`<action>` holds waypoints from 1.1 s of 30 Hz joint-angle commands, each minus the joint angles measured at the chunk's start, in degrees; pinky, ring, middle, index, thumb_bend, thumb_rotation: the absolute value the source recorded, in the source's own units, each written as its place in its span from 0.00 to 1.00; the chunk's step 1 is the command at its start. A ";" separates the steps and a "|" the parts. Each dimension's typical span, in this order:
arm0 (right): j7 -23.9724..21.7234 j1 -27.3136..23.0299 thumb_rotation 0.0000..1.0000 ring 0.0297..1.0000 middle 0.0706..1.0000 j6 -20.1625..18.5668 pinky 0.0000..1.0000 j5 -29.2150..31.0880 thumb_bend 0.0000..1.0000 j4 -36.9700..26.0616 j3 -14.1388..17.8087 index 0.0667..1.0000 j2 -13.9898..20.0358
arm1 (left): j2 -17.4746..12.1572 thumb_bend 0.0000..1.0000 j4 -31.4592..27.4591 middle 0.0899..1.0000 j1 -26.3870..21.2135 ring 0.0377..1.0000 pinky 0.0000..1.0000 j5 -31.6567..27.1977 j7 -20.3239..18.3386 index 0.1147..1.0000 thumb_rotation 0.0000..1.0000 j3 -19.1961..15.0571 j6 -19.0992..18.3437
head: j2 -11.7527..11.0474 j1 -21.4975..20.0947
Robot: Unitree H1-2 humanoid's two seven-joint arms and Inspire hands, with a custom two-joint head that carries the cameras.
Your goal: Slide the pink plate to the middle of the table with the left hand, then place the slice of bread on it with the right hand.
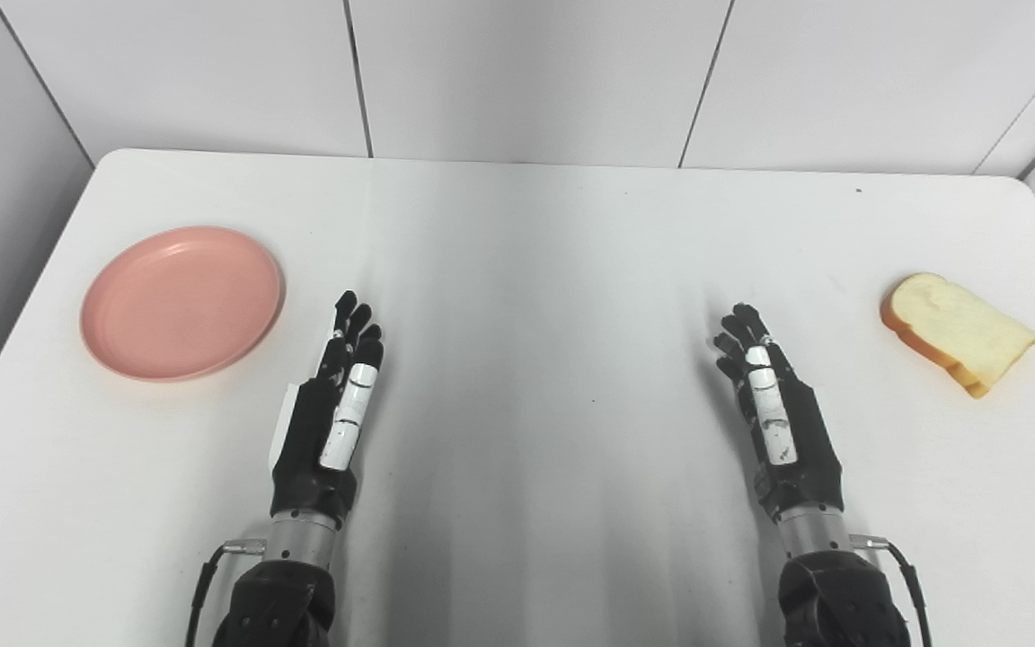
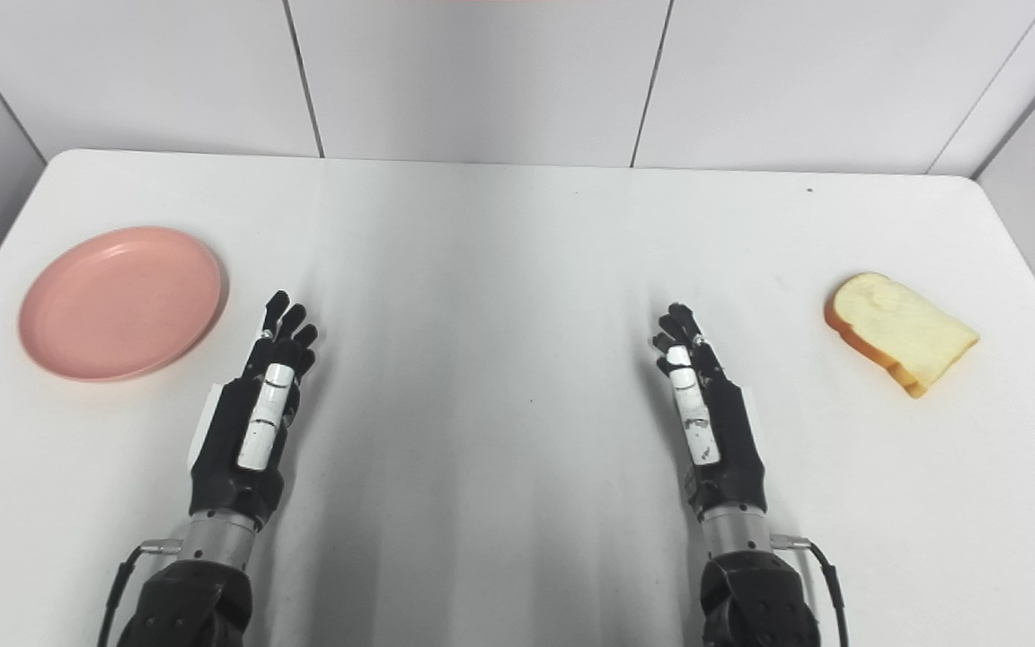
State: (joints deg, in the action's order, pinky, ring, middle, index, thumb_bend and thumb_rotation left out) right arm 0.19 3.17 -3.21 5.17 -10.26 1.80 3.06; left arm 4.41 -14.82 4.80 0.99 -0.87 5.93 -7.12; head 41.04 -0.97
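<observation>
A pink plate [image 1: 181,302] lies empty on the left side of the white table [image 1: 535,252]. A slice of bread [image 1: 958,331] lies on the right side of the table. My left hand [image 1: 333,409] is open, fingers straight and pointing away, just right of the plate and not touching it. My right hand [image 1: 774,409] is open too, fingers straight, well left of the bread and apart from it. Both hands hold nothing. The same things show in the right eye view: plate [image 2: 120,301], bread [image 2: 902,332], left hand [image 2: 252,413], right hand [image 2: 706,413].
White wall panels [image 1: 526,72] rise right behind the table's far edge. The table's left edge runs close beside the plate, and its right edge lies a little beyond the bread.
</observation>
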 commanded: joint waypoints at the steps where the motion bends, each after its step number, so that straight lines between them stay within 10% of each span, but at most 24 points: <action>1: -1.05 -0.67 0.88 0.90 0.91 2.78 0.93 0.00 0.83 -1.30 -0.19 0.90 0.17 | 0.03 0.67 -1.06 1.00 -0.83 0.97 0.99 -0.08 -0.35 1.00 0.83 0.30 1.75 | 0.06 0.06; 20: -1.13 -0.76 0.89 0.90 0.91 2.97 0.93 -0.10 0.83 -1.10 -0.31 0.89 0.28 | 0.20 0.68 -1.19 1.00 -0.88 0.97 0.99 -0.23 -0.25 1.00 0.82 0.25 1.61 | 0.02 0.05; 33: -3.90 -0.01 0.88 0.92 0.93 6.96 0.95 3.70 0.81 3.70 1.73 0.91 2.86 | 2.09 0.59 4.45 1.00 -0.77 0.99 0.99 2.23 0.86 1.00 0.83 3.21 7.32 | -6.38 8.27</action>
State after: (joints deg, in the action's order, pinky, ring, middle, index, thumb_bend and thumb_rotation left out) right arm -2.90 3.20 1.40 8.14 -6.75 2.85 5.25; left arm 5.76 -9.85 4.78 2.50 -0.50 8.63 -2.79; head 34.72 7.29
